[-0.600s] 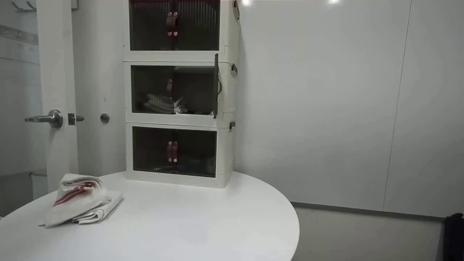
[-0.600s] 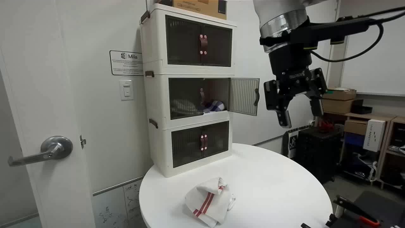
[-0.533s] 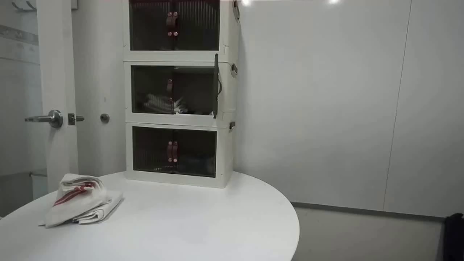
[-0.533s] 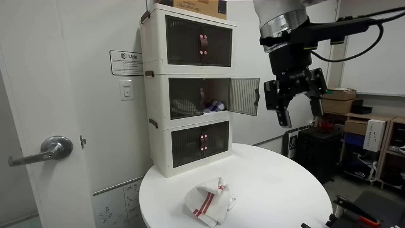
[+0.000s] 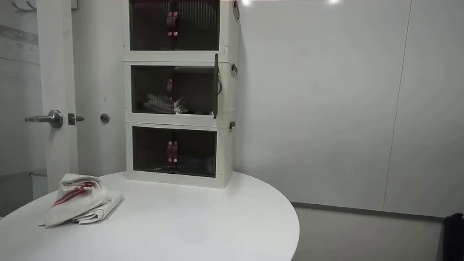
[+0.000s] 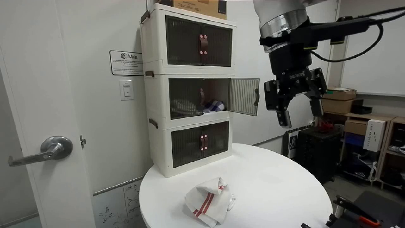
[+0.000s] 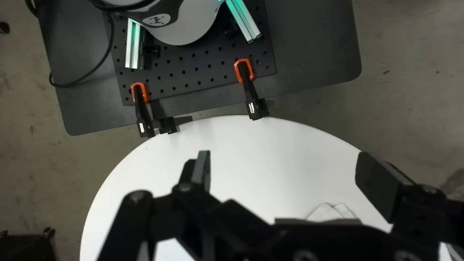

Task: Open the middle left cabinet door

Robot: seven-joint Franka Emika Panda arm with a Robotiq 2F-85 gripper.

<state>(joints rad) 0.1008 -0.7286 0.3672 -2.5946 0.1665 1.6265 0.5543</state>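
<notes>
The middle left cabinet door, a dark see-through pane, is shut flush in the white cabinet's middle tier. It shows in both exterior views (image 5: 149,81) (image 6: 185,90). Its brown strap handle (image 5: 169,90) (image 6: 202,96) is on the edge near the tier's middle. My gripper (image 6: 300,115) is open and empty. It hangs pointing down above the round table, to the right of the cabinet and apart from it in that exterior view. In the wrist view my gripper's fingers (image 7: 290,177) are wide apart over the tabletop, and the cabinet is out of view.
The middle tier's right-hand door (image 5: 216,87) (image 6: 244,96) stands swung open outward. Cloths (image 6: 215,106) lie inside. A white cloth with red stripes (image 5: 78,201) (image 6: 208,201) lies on the round white table (image 5: 203,224). Clamps (image 7: 250,90) hold the robot's base at the table edge.
</notes>
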